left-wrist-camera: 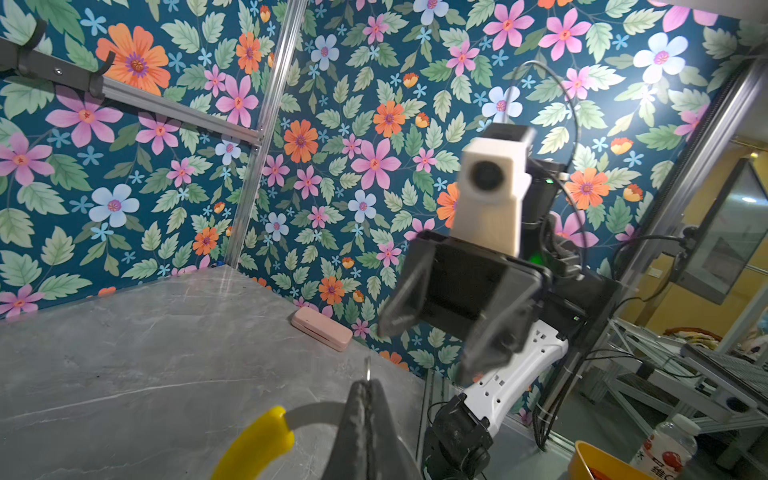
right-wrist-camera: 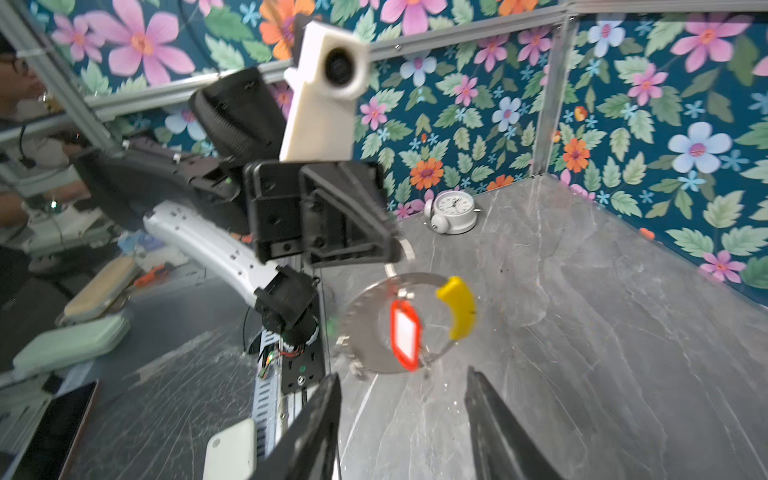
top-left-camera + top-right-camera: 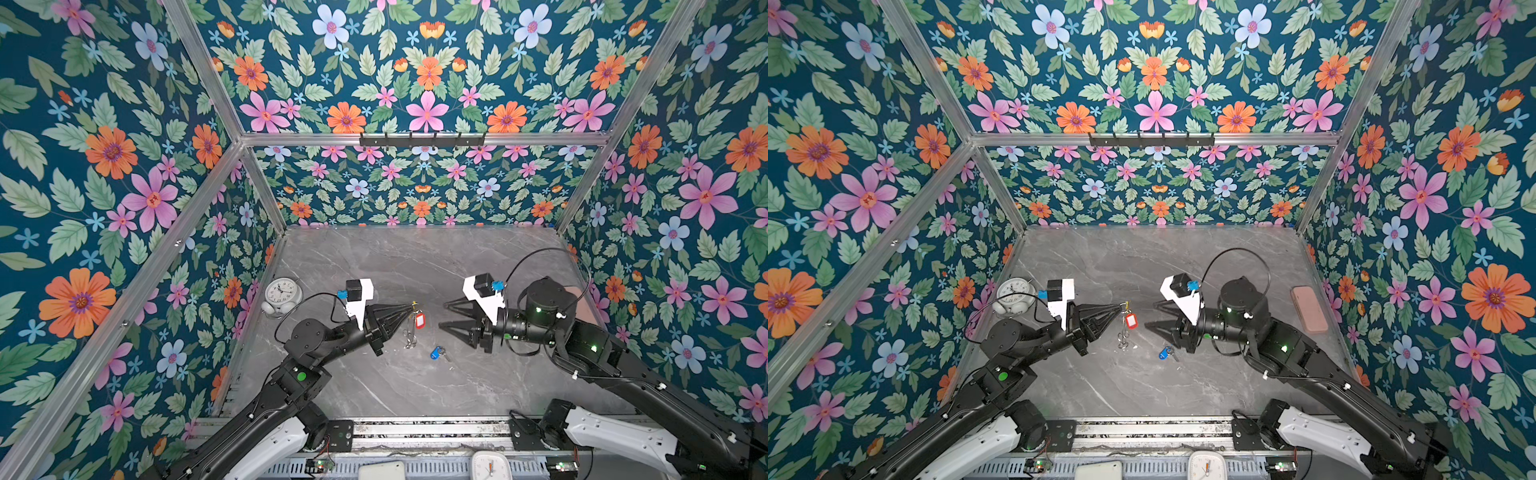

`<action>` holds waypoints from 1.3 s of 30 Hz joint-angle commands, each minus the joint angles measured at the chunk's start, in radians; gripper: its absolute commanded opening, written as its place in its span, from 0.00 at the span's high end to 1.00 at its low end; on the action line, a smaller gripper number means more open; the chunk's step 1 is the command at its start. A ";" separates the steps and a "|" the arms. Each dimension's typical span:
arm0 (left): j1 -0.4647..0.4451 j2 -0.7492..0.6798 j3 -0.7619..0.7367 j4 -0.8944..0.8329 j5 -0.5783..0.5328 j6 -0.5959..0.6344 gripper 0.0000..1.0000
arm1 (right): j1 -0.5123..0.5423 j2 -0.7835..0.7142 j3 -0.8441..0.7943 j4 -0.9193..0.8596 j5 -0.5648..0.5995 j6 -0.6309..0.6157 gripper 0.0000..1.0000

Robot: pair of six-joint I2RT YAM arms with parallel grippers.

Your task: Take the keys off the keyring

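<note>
One to free: red-tagged key point(image 3: 420, 320) on keyring point(image 1: 316, 412).
Left pincer point(image 3: 411, 308): clamped on keyring; hold steady.
Right pincer point(image 3: 442, 316): spread, empty; pinch tag squarely.

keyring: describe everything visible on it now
The keyring is a thin flat grey metal hoop with a yellow sleeve over one arc and small silver split rings. The left claw, shut, pinches its upper edge, so it hangs roughly upright over the marble table. The red-tagged key hangs on it; the blue-tagged key lies loose on the table. The open right claw is clear of it.
</note>
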 commanded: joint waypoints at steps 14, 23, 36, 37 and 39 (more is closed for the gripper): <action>0.000 0.009 -0.034 0.274 0.091 -0.093 1.00 | -0.037 0.093 0.014 0.284 -0.282 0.162 0.53; 0.001 0.017 -0.045 0.360 0.082 -0.116 1.00 | 0.044 0.114 -0.007 0.259 -0.186 0.084 0.49; 0.001 0.026 -0.042 0.365 0.090 -0.130 1.00 | 0.082 0.118 0.010 0.239 -0.077 0.040 0.57; 0.001 0.027 -0.042 0.366 0.090 -0.131 1.00 | 0.081 0.115 0.012 0.239 -0.075 0.037 0.58; 0.001 0.029 -0.042 0.367 0.090 -0.132 1.00 | 0.083 0.111 0.015 0.238 -0.080 0.036 0.59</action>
